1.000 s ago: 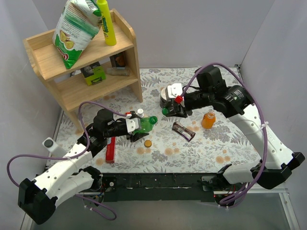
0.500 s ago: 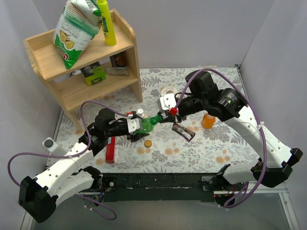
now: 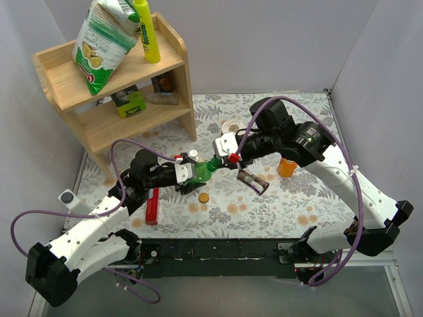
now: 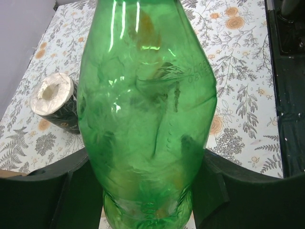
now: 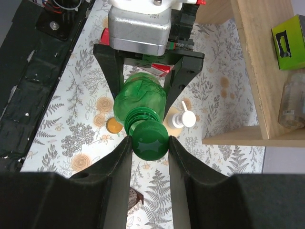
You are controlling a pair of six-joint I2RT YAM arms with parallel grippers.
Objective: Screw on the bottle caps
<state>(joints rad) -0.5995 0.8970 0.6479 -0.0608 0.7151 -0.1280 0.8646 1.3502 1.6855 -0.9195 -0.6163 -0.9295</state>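
My left gripper [image 3: 185, 176] is shut on the translucent green bottle [image 3: 199, 170], held tilted with its neck toward the right; in the left wrist view the green bottle [image 4: 145, 109] fills the frame between the black fingers [image 4: 214, 191]. My right gripper [image 5: 148, 143] is shut on the dark green cap [image 5: 150, 140], which sits right at the bottle's threaded mouth [image 5: 136, 117]. In the top view the right gripper [image 3: 218, 160] meets the bottle neck. The orange-brown cap [image 3: 203, 197] lies on the table, also in the right wrist view [image 5: 114, 125]. The orange bottle [image 3: 286, 166] stands at the right.
A wooden shelf [image 3: 119, 86] with a chip bag and yellow bottle stands at back left. A cream bottle with white pump top [image 5: 183, 118] stands behind the green bottle. A dark tube [image 3: 253, 180] lies mid-table, a red bar [image 3: 153, 206] at left, a tape roll [image 4: 56, 101].
My right gripper has moved slightly left with the dark green cap, to the green bottle's mouth. The left arm has held the bottle nearly still.
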